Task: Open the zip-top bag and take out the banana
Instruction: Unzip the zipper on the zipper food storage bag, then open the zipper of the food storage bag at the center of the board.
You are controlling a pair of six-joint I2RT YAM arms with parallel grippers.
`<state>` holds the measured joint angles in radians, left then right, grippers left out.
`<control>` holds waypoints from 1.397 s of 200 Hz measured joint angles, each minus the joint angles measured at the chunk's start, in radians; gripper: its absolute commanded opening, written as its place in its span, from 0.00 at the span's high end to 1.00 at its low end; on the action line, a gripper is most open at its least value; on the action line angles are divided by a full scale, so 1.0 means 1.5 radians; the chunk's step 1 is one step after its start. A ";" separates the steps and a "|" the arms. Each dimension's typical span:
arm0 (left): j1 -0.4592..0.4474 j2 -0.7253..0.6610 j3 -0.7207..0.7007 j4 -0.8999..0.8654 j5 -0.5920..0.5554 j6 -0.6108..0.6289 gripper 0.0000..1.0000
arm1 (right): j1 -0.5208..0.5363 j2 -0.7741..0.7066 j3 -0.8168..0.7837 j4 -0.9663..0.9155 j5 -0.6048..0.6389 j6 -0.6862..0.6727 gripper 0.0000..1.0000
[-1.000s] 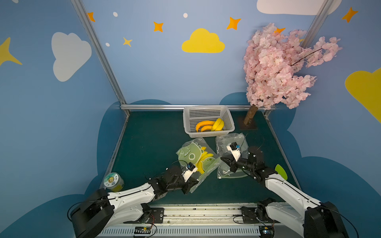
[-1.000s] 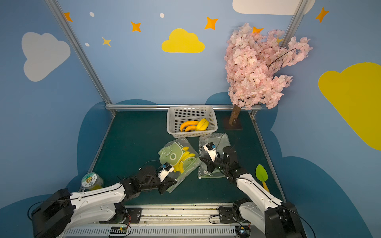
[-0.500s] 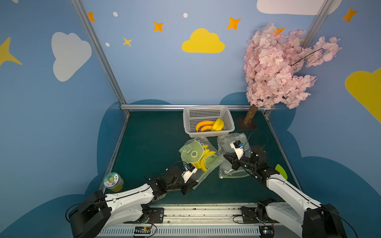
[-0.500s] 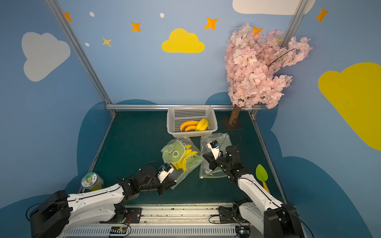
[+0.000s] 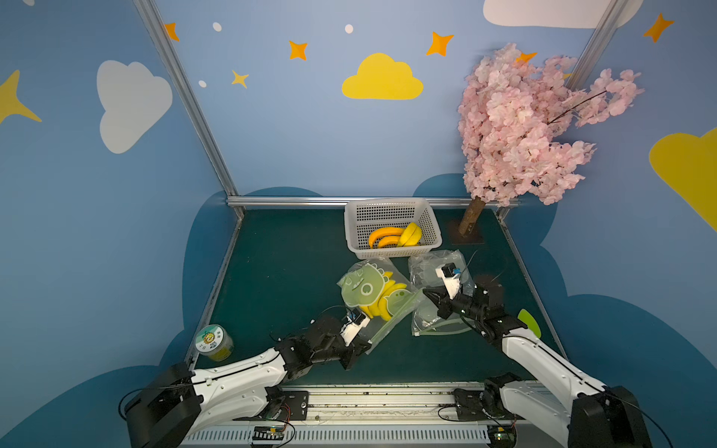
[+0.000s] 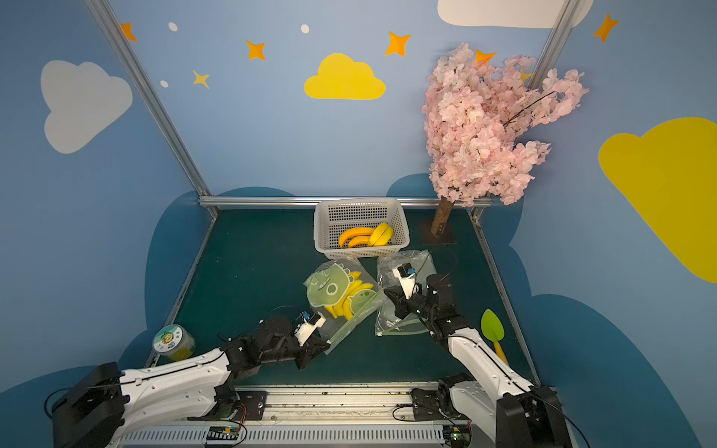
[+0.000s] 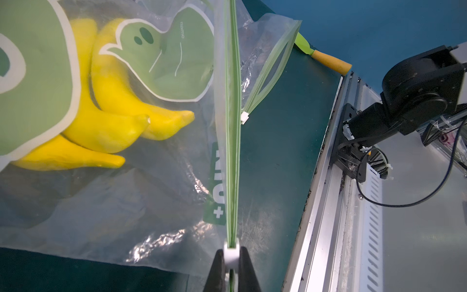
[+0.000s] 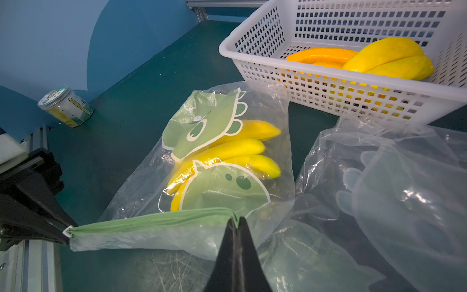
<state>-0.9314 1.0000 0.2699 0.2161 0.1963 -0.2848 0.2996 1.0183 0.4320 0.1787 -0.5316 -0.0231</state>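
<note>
The zip-top bag (image 5: 364, 289) (image 6: 333, 289), clear with green dinosaur prints, lies mid-table with a bunch of yellow bananas (image 5: 382, 306) (image 7: 108, 126) (image 8: 227, 151) inside. My left gripper (image 5: 357, 349) (image 6: 322, 343) (image 7: 231, 255) is shut on the white slider (image 7: 231, 252) at the near end of the green zip strip. My right gripper (image 5: 426, 293) (image 6: 386, 291) (image 8: 236, 222) is shut on the strip's other end. The strip (image 8: 151, 218) runs taut between them, its lips close together.
An empty clear bag (image 5: 434, 306) (image 8: 379, 202) lies under my right arm. A white basket (image 5: 392, 254) (image 8: 227, 53) of bananas stands behind. A jar (image 5: 213, 343) sits front left, a green spatula (image 5: 529, 327) front right, a pink tree (image 5: 520, 128) back right.
My left gripper has held the slider almost still. The right gripper, holding the strip's far end, shifted slightly back and right, and the bag slid with it.
</note>
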 measured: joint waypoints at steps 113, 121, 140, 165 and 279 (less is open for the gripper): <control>-0.009 -0.048 0.006 -0.034 -0.041 -0.004 0.49 | -0.010 0.003 -0.003 0.037 -0.051 0.010 1.00; -0.009 -0.063 0.011 -0.032 -0.053 0.000 0.47 | -0.009 0.003 -0.003 0.038 -0.058 0.011 1.00; -0.009 -0.077 0.032 -0.023 -0.081 0.017 0.41 | -0.006 0.003 -0.003 0.042 -0.070 0.012 1.00; -0.007 -0.049 0.068 -0.013 -0.115 0.037 0.40 | -0.004 0.004 -0.004 0.049 -0.084 0.013 1.00; 0.035 0.106 0.108 0.019 -0.107 0.069 0.49 | 0.002 0.010 -0.013 0.068 -0.095 0.018 1.00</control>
<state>-0.8787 1.1587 0.4320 0.2447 0.0353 -0.1818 0.3023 1.0340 0.4129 0.2810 -0.6739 0.0040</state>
